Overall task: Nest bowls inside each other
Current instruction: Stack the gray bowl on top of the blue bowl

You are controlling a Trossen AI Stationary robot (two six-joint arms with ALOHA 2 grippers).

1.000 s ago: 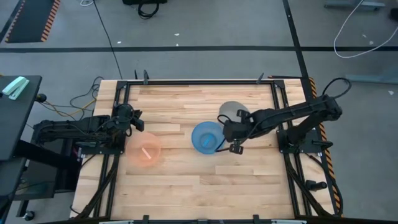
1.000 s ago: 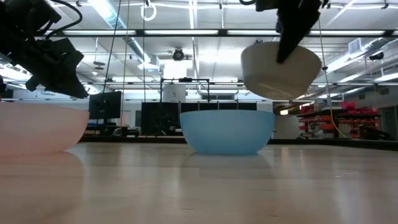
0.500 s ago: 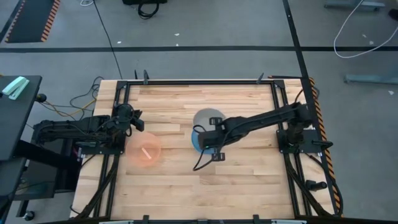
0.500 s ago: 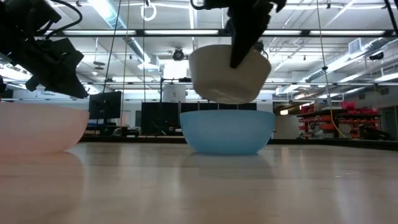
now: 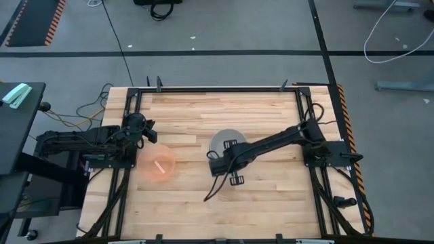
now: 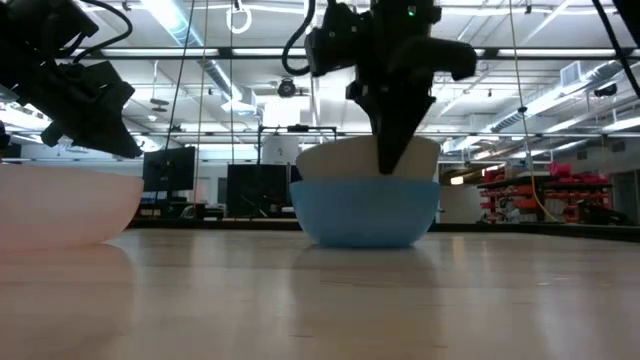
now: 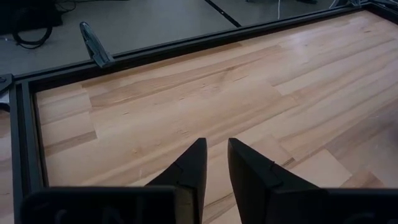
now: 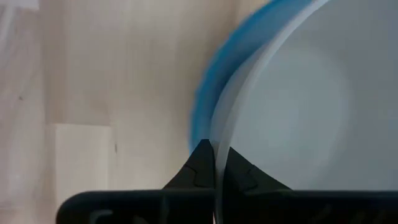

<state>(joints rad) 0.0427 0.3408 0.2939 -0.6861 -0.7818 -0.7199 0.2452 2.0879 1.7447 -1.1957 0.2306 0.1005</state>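
Observation:
The pale grey-white bowl sits inside the bright blue bowl at the table's middle; its rim stands above the blue rim. In the high view it covers the blue bowl almost wholly. My right gripper reaches in from the right and is shut on the grey-white bowl's near rim. The translucent pink-orange bowl rests upright on its base toward the left. My left gripper hovers beside the pink-orange bowl, near the left edge, open by a narrow gap and holding nothing. My right gripper pinches the grey-white bowl's rim on the bowl's near side, one finger inside the bowl and one outside. The fingers come from above, pointing down. The bowl rests in the blue bowl, whose rim shows just outside it.
A black metal frame runs around the wooden tabletop. Bare wood lies toward the far edge and the near edge. Cables hang by the table's left side.
My right gripper has carried the grey-white bowl from right of the blue bowl toward the left and near edges, over the blue bowl, and down into it. The bowl hung clear in the air before; now it sits in the blue bowl. The gripper stays shut on the rim.

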